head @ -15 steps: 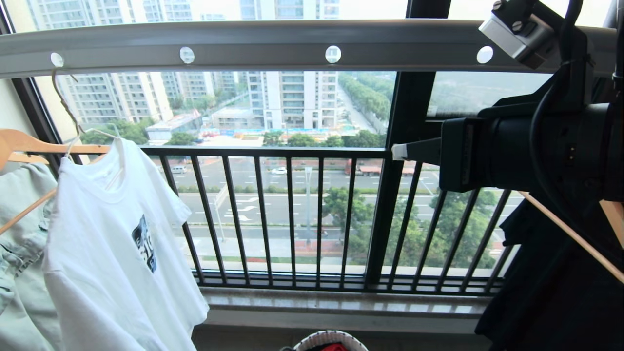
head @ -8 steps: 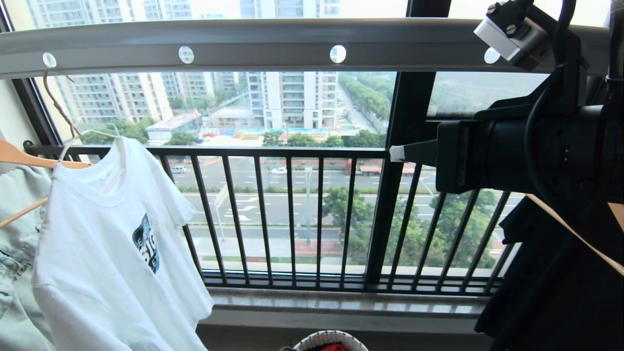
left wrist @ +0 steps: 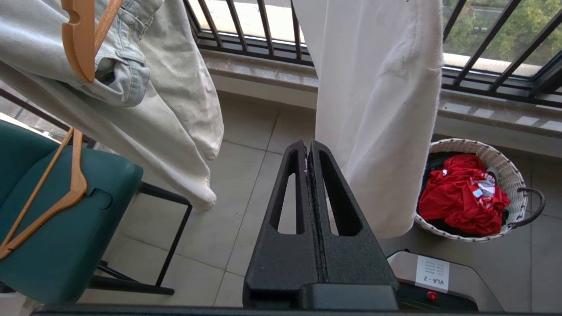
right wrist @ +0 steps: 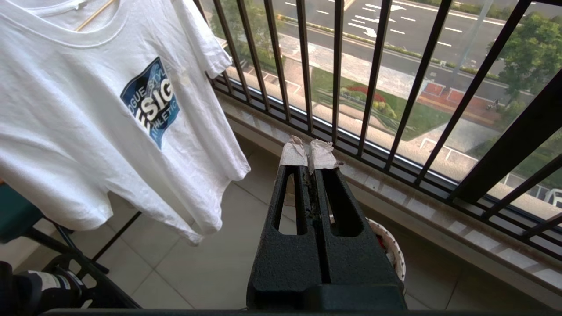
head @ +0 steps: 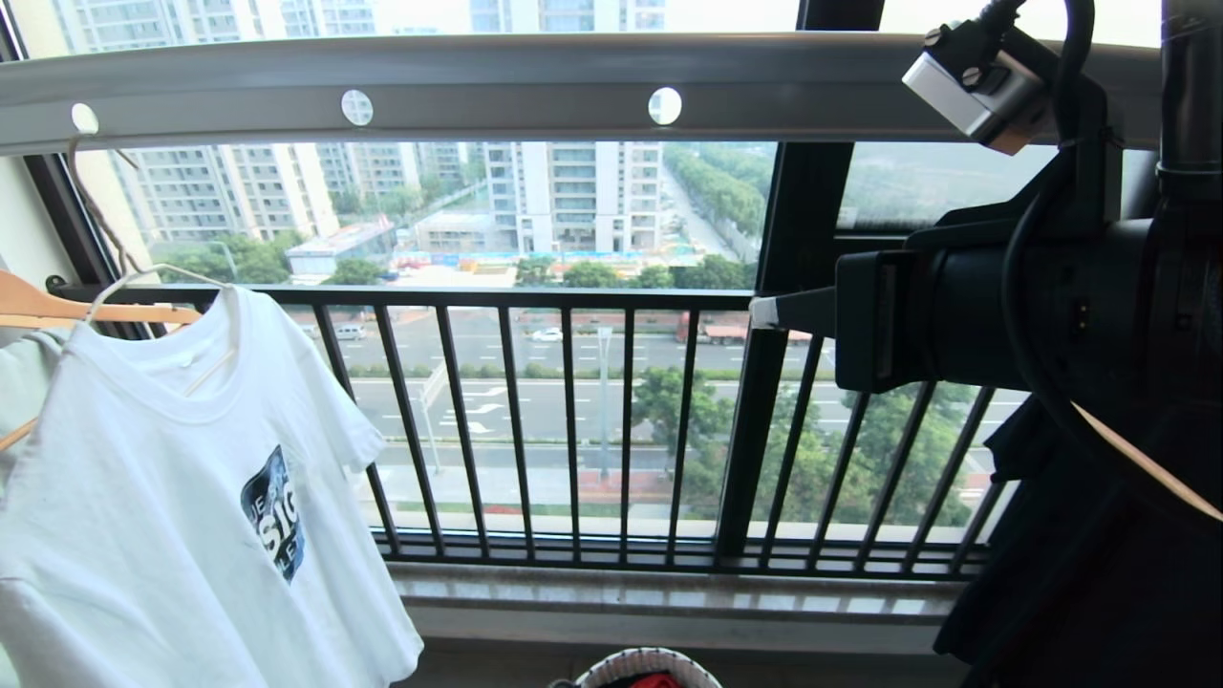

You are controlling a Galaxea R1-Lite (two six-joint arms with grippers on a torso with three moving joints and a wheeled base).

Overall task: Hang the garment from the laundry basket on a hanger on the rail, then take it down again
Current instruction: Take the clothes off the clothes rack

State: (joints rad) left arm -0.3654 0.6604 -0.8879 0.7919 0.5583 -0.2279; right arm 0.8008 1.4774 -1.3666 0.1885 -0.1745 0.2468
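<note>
T-shirt (head: 182, 506) hangs on the wire hanger (head: 105, 248), hooked in the rail (head: 497, 91) at my 10 o'clock; the basket (head: 648, 667) sits at 6. Left gripper (left wrist: 308, 151) and right gripper (right wrist: 311, 158) both pinched tight, holding nothing. I judge the risk is the take-down: the shirt hangs skewed, so a careless lift could slide it off, or snag the wooden hanger (head: 57, 308) beside it.

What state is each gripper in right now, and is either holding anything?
Left gripper: fingers shut, holding nothing, beside the hanging T-shirt.
Right gripper: fingers shut, empty, raised near the window railing.
</note>
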